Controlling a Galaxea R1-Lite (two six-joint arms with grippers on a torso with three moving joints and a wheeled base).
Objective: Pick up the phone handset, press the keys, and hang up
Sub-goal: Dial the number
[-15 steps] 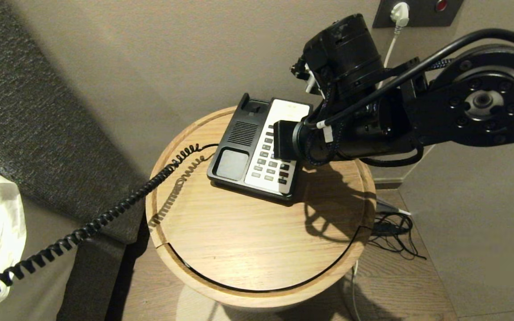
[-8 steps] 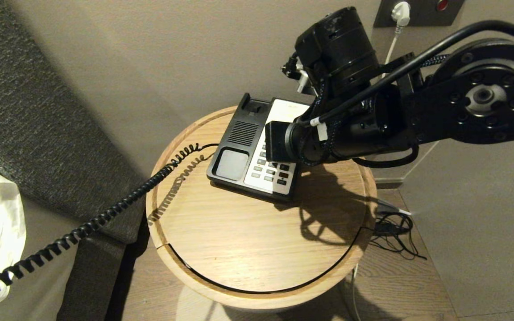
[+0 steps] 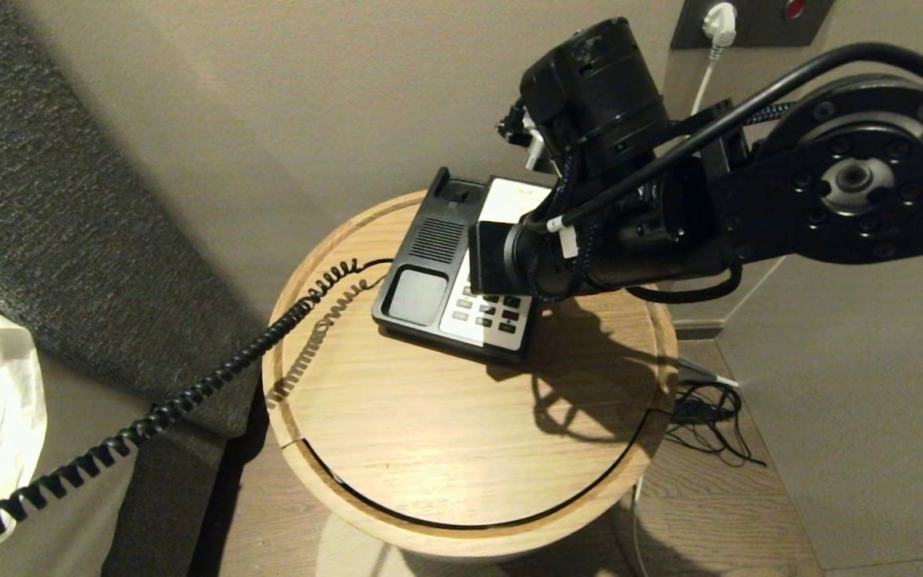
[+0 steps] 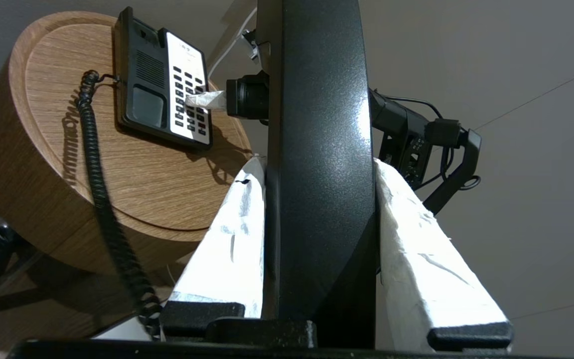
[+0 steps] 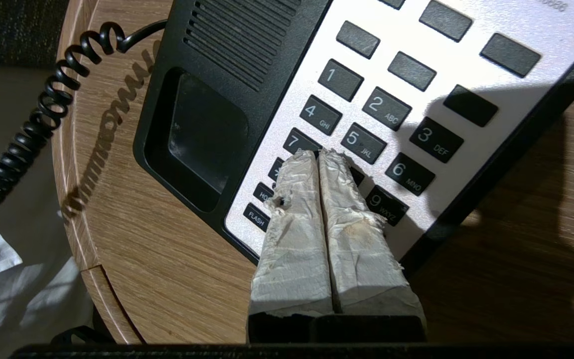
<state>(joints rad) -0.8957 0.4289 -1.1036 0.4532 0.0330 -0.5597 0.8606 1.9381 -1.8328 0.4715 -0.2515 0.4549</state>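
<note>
Robot dialing a desk phone on a round wooden surface (image 3: 461, 449).
Right hand (image 5: 319, 155), fingers pressed together, tips on the keypad (image 5: 391, 99); left hand (image 4: 317, 164) clamps the phone handset (image 4: 317, 149) well off the phone base (image 3: 421, 264), coiled cord (image 3: 189, 397) trailing.

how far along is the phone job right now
Done: the handset is off its cradle, clamped in the left gripper beside the table. In hand: the right gripper, fingers shut, points its tips at the phone base keypad around the 7 and 8 keys. Left: finish pressing, then hang up.
</note>
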